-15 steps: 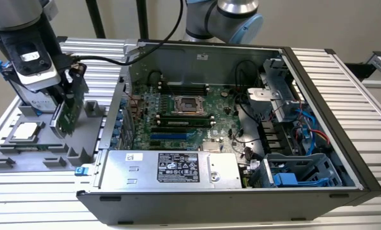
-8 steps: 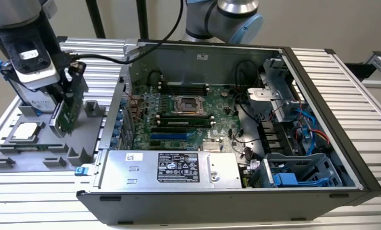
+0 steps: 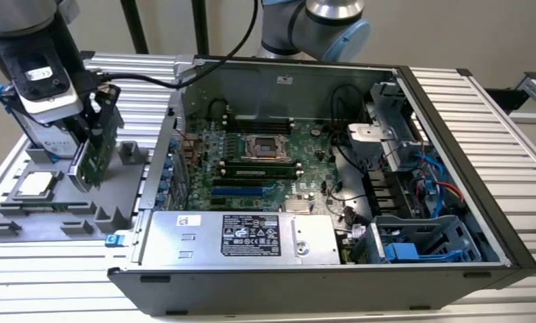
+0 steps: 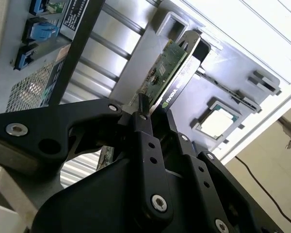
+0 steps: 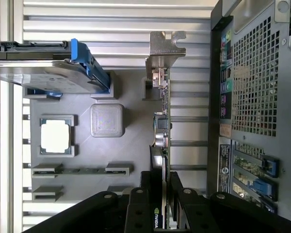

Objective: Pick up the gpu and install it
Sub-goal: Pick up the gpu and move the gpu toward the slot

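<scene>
gpu (image 5: 161,121): flat green board, silver end, upright | pincer (image 5: 160,178): black, clenched on gpu | grey moulded tray (image 5: 131,126) beneath, square processor (image 5: 55,136) seated | open metal computer case (image 5: 257,97) beside

Black fingers (image 5: 141,206) clamp the edge-on gpu (image 5: 163,104) at the grey tray's (image 5: 136,121) edge, near the computer case (image 5: 252,97).
</scene>
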You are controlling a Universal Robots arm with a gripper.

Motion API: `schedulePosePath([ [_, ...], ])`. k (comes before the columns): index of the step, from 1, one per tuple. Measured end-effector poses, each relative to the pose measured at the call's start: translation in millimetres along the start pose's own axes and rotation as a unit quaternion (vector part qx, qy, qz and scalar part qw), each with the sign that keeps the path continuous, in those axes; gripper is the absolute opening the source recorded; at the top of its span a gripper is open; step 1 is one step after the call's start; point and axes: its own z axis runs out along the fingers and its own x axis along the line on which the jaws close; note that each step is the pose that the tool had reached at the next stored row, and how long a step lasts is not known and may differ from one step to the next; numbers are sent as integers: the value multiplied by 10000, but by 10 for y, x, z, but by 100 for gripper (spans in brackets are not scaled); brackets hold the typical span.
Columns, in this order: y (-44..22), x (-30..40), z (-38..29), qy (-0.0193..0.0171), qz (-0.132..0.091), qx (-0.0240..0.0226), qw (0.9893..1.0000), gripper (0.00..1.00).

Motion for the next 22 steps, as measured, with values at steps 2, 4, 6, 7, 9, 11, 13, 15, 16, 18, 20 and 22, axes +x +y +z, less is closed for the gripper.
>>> schedulePosePath([
  [2,0,0,-7,0,0,0,10000,0],
  [4,1,0,-14,0,0,0,10000,0],
  [6,1,0,-21,0,0,0,10000,0],
  [7,1,0,-24,0,0,0,10000,0],
  [9,2,1,-30,0,0,0,10000,0],
  [11,2,1,-37,0,1,0,10000,0],
  [13,2,1,-44,0,1,0,10000,0],
  [15,2,0,-52,0,0,0,10000,0],
  [16,2,0,-57,0,0,0,10000,0],
  [18,3,0,-69,0,0,0,10000,0],
  [20,4,0,-83,0,0,0,10000,0],
  [22,4,0,-96,0,0,0,10000,0],
])
